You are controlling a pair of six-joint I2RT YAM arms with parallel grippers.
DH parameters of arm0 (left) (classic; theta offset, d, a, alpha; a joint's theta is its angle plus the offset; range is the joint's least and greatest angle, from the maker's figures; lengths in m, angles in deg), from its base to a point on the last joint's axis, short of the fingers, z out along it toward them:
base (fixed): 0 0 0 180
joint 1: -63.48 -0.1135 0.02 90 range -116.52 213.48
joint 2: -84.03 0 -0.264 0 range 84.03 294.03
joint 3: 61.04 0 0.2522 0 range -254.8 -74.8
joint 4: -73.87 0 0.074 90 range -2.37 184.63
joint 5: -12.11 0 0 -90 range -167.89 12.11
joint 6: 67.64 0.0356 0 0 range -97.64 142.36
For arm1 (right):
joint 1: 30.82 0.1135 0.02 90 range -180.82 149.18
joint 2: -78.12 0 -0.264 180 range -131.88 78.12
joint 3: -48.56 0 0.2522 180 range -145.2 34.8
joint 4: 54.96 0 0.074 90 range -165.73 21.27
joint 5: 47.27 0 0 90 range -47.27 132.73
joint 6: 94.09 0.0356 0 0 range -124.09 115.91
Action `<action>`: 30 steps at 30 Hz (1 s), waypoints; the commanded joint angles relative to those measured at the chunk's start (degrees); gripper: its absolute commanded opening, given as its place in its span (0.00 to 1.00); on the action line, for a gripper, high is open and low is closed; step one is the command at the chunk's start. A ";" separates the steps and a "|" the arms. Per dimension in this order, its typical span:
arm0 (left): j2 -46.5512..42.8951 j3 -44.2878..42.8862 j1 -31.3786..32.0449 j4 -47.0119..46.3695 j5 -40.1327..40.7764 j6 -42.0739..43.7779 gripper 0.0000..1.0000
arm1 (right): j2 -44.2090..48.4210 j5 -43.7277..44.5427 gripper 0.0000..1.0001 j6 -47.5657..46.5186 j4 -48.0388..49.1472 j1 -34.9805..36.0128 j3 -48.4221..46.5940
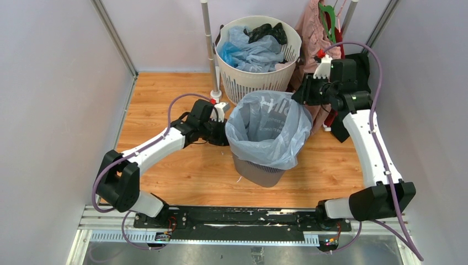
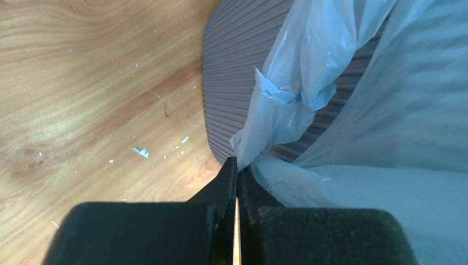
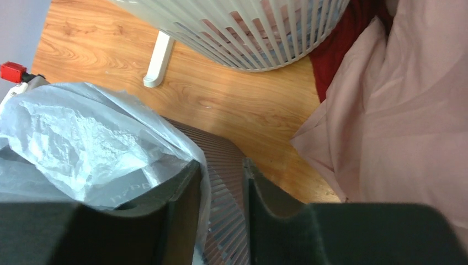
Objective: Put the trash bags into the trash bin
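The bag (image 1: 269, 130) is clamped in the left jaws, apparently to line the bin (image 1: 259, 171); the right jaws are parted astride it.

Trash bin (image 1: 257, 173) rim hidden under the pale blue bag (image 1: 270, 127)

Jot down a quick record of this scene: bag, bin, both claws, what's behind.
bag: pale blue, draped over the bin's rim, mouth open
bin: grey mesh, upright
left gripper: shut on the bag's edge, bin's left side
right gripper: jaws apart at the far right rim
white basket: behind the bin, holds more blue plastic
pink cloth: hanging far right
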State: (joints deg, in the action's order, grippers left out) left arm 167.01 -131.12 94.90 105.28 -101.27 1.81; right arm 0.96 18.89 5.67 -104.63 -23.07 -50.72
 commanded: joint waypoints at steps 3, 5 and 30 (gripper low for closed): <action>-0.95 0.36 0.40 3.96 0.18 0.41 0.00 | 4.44 5.30 0.60 -0.35 -6.56 -1.24 -1.30; -0.94 0.17 0.40 3.97 0.30 0.43 0.00 | 5.37 7.84 0.77 -0.41 -7.88 -1.37 -2.60; -2.18 -0.10 0.40 4.20 0.08 0.86 0.00 | 32.34 -5.43 0.81 15.59 -20.67 -1.60 1.86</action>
State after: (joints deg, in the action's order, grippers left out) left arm 166.37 -130.99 95.12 108.41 -101.20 1.98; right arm 32.89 19.59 16.44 -120.62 -23.88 -49.82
